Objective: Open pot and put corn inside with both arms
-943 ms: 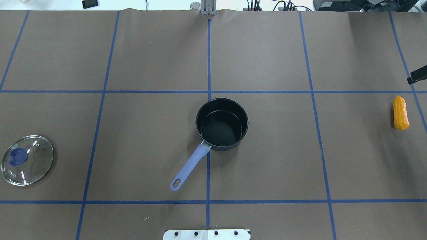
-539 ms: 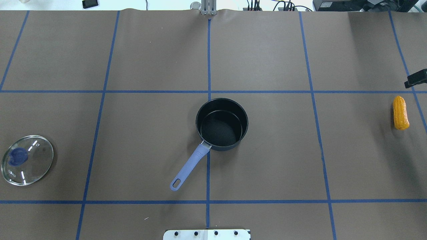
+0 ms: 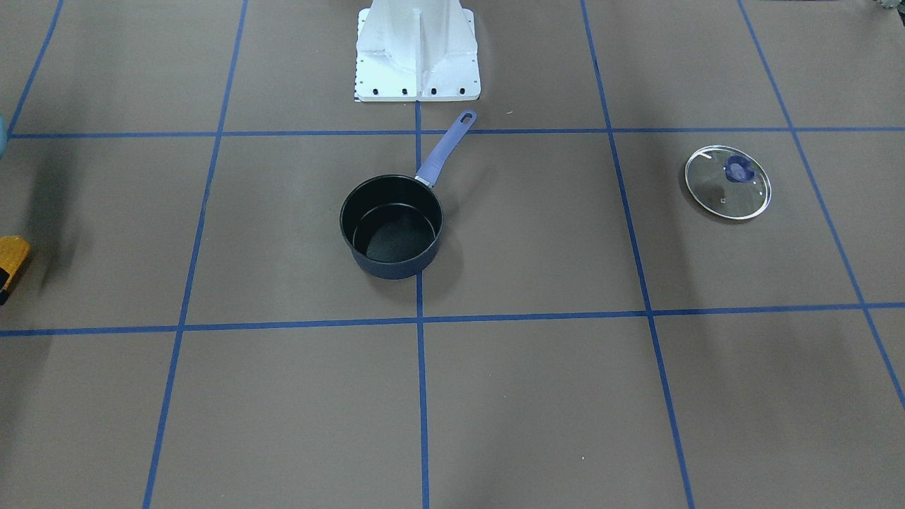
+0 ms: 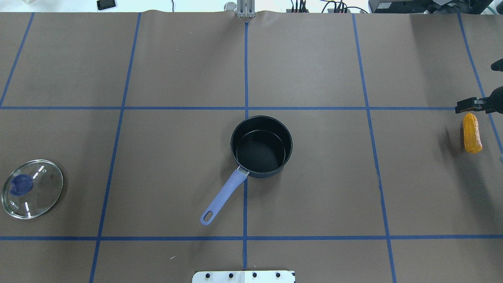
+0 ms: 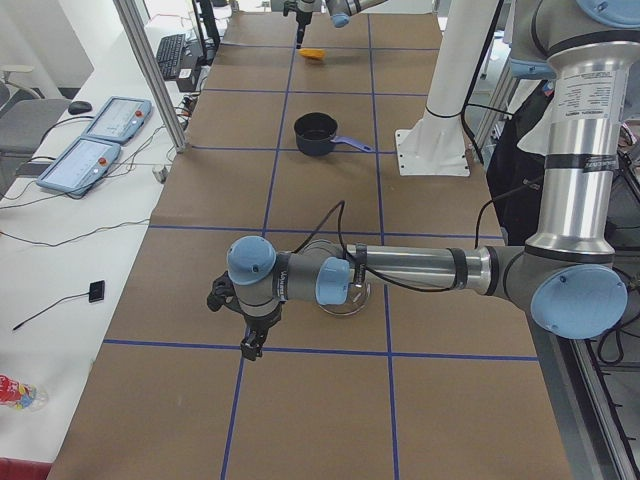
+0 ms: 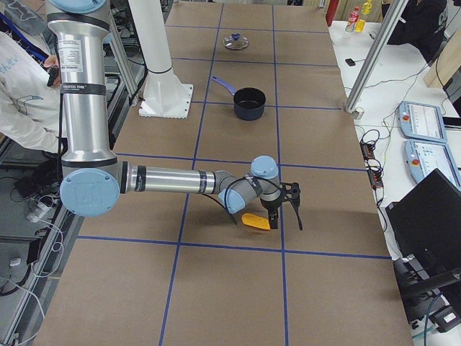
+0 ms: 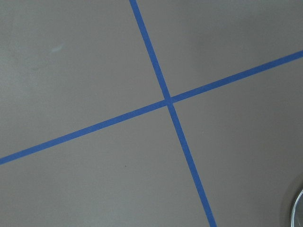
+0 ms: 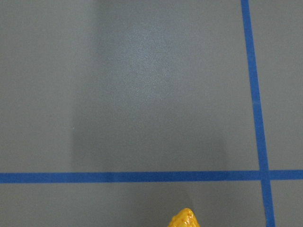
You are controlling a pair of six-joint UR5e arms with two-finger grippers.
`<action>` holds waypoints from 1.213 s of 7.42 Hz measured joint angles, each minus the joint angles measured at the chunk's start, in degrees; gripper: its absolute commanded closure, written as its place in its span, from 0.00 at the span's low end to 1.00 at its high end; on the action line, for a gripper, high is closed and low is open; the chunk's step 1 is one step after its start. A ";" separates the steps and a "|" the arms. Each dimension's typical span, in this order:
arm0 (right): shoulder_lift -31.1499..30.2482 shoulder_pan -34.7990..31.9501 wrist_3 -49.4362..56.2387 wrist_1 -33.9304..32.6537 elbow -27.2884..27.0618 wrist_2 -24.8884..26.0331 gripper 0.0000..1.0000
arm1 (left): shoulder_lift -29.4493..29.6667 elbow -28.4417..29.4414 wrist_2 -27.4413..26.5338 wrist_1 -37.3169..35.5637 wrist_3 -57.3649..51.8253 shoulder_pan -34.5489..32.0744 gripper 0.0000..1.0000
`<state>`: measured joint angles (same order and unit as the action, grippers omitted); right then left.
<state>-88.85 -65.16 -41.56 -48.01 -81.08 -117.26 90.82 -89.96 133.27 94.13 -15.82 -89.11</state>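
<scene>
The dark navy pot (image 4: 261,146) stands open at the table's middle, its lavender handle (image 4: 222,198) pointing toward the robot's base; it also shows in the front view (image 3: 391,226). The yellow-orange corn (image 4: 472,133) lies at the far right, and shows in the right side view (image 6: 256,220) and at the bottom of the right wrist view (image 8: 184,218). My right gripper (image 4: 475,87) is open over the corn's far end, one finger (image 4: 467,107) just beyond its tip. My left gripper (image 5: 232,322) shows only in the left side view, past the lid; I cannot tell its state.
The glass lid (image 4: 32,188) with the blue knob lies flat at the far left, apart from the pot. The white base pedestal (image 3: 417,49) stands behind the pot's handle. Blue tape lines grid the brown table cover.
My right gripper has come further into the overhead view from the right edge, toward the corn's far end. Pot, corn and lid have not moved.
</scene>
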 measured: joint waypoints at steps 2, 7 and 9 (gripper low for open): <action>-1.94 1.77 -1.49 3.10 0.58 1.73 0.68 | 0.02 0.02 0.05 0.13 0.00 -0.01 0.01; -4.77 2.39 -1.79 7.54 -0.87 1.81 1.00 | 0.04 -0.18 1.21 0.18 -0.06 0.03 0.01; -0.32 2.40 -1.85 2.17 -4.46 0.51 1.00 | 0.03 -0.18 1.28 0.20 -0.03 0.03 0.01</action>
<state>-89.16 -62.75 -43.41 -45.84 -85.54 -116.75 90.86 -90.14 134.55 94.32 -15.85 -89.07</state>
